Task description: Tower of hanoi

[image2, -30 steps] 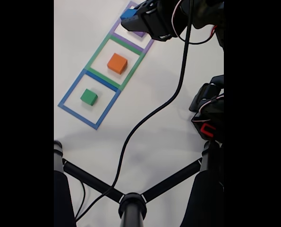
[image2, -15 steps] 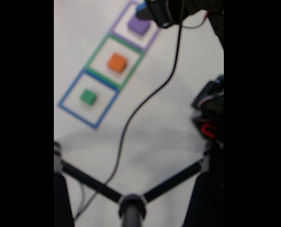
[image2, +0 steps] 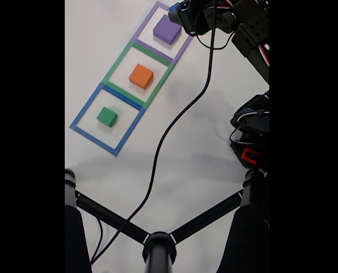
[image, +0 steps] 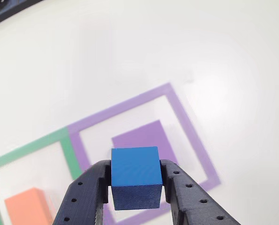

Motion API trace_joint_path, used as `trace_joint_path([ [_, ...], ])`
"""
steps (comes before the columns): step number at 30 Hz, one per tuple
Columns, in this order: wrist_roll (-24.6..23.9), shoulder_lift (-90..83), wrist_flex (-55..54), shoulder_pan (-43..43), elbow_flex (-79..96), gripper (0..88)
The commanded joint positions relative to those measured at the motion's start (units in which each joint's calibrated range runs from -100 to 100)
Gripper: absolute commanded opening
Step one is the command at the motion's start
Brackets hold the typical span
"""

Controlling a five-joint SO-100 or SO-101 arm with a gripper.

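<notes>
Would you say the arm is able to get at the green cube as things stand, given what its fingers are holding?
Probably not yet: the gripper is shut on the blue cube. Nothing lies over the green cube, alone in the blue outline.

A white table [image2: 174,165] is seen in the fixed view. Three square outlines are laid flat on it in a diagonal row: blue [image2: 89,133], green [image2: 114,63] and purple [image2: 144,25]. A green cube [image2: 107,116], an orange cube [image2: 141,76] and a purple cube [image2: 167,29] are set inside them respectively. A black cable [image2: 157,162] is trailed across the surface.
</notes>
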Motion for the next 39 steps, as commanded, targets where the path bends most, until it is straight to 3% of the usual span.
trace_joint_path([
  [1,0.79,-0.05,-19.93,1.74,9.37,3.8],
  [9,0.79,9.65,-44.45,3.34,20.82,4.0],
  [21,0.79,25.83,-70.67,3.49,27.00,4.2],
  [39,0.79,41.38,-85.00,2.57,23.54,4.6],
])
